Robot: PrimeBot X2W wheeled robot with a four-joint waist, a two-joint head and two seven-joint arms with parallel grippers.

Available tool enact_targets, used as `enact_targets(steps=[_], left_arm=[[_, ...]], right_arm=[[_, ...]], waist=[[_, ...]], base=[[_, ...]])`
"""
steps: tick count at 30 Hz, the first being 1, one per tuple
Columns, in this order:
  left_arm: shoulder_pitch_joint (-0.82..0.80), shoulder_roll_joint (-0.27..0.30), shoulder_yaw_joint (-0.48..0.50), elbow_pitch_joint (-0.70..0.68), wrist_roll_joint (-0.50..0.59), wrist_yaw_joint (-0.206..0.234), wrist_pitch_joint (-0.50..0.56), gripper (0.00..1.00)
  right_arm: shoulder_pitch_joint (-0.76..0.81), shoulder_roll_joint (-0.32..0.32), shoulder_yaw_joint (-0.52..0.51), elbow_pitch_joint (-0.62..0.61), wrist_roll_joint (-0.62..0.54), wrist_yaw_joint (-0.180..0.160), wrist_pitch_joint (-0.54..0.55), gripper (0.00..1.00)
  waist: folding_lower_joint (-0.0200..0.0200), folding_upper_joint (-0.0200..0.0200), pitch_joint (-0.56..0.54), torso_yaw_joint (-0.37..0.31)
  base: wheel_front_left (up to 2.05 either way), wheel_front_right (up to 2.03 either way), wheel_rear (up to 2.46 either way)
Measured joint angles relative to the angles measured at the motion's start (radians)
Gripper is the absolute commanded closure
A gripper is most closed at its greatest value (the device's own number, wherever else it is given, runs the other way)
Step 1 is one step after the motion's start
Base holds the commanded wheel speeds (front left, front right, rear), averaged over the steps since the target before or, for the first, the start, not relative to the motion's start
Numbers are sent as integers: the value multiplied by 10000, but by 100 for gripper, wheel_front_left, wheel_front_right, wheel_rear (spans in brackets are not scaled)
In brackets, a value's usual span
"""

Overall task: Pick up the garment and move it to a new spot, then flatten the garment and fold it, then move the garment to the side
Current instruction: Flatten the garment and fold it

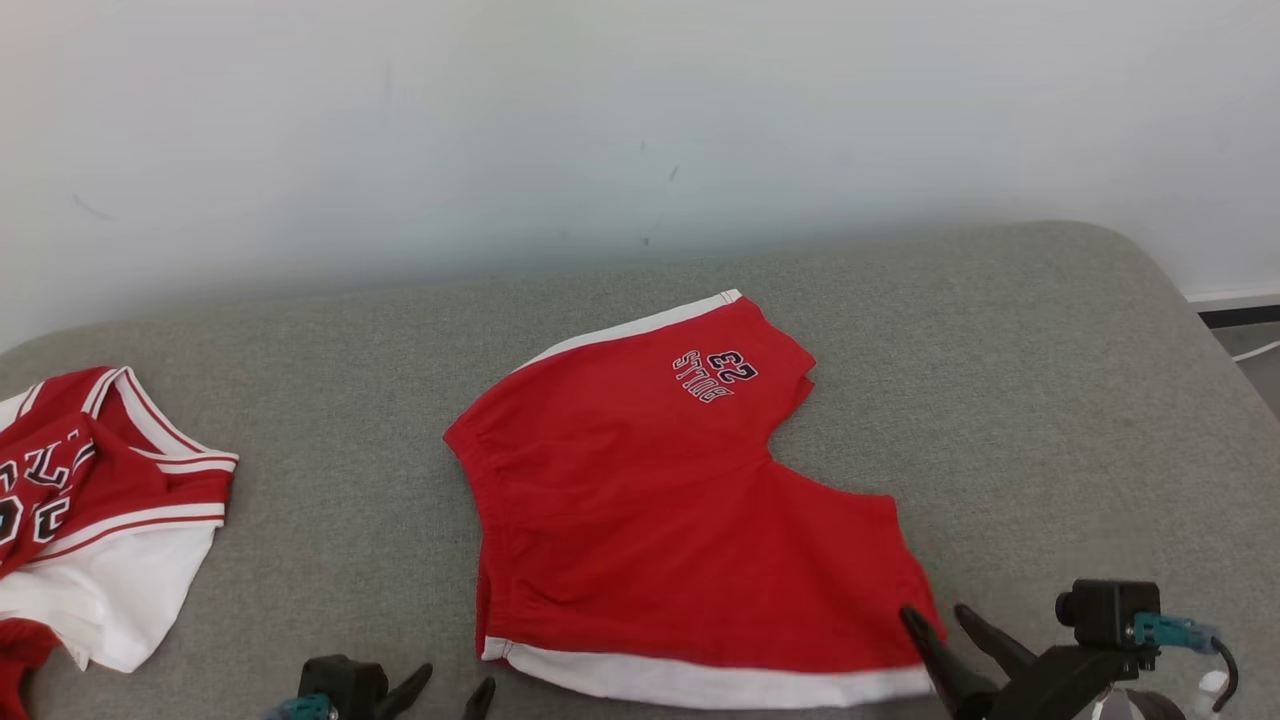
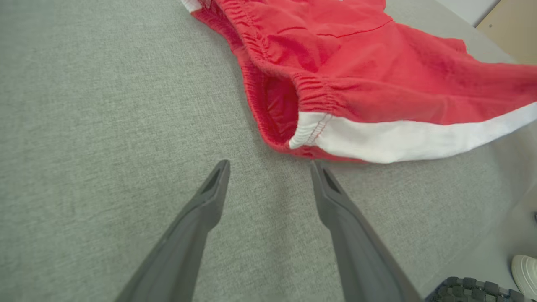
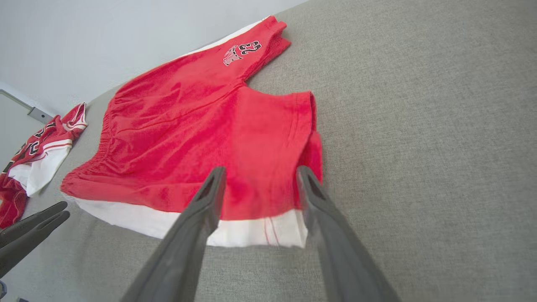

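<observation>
Shorts (image 1: 650,520) — red, white-trimmed, elastic-gathered — flat on grey cloth (image 1: 1000,400).

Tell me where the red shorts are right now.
In the head view the shorts lie flat at the middle of the grey cushion, right of the jersey, their white-striped side toward the robot.

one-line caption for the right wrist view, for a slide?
Right gripper open over the leg hem of red number-23 shorts on a grey fabric surface.
</observation>
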Motion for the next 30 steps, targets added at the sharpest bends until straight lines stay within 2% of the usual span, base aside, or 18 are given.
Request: enact_targets(steps=[9, 12, 17, 22, 26, 30], left_arm=[[316, 232, -38, -318, -2, 63, 447, 0], [561, 318, 205, -606, -23, 370, 364, 0], [581, 343, 918, -1574, -12, 1028, -575, 0], [582, 314, 1170, -2499, 194, 1488, -1453, 0], [657, 282, 1482, -2803, 577, 2217, -1799, 0], [1326, 167, 2013, -2897, 410, 2336, -1799, 0]], right_arm=[[603, -447, 132, -10, -349, -282, 341, 0], [608, -474, -4, -178, -439, -372, 203, 0], [467, -349, -518, -474, -608, -621, -594, 0], [478, 255, -1231, -648, -600, -955, -1661, 0], [520, 495, -1354, -652, -717, -1043, -2207, 0], [519, 640, -1413, -644, -1131, -1078, -2765, 0]], waist=[[1, 1, -44, 130], [1, 1, -115, 183], [1, 1, -290, 270], [1, 2, -530, 417], [1, 2, -750, 534], [1, 2, -998, 657]], base=[[0, 0, 0], [0, 0, 0], [0, 0, 0], [0, 0, 0], [0, 0, 0], [0, 0, 0]])
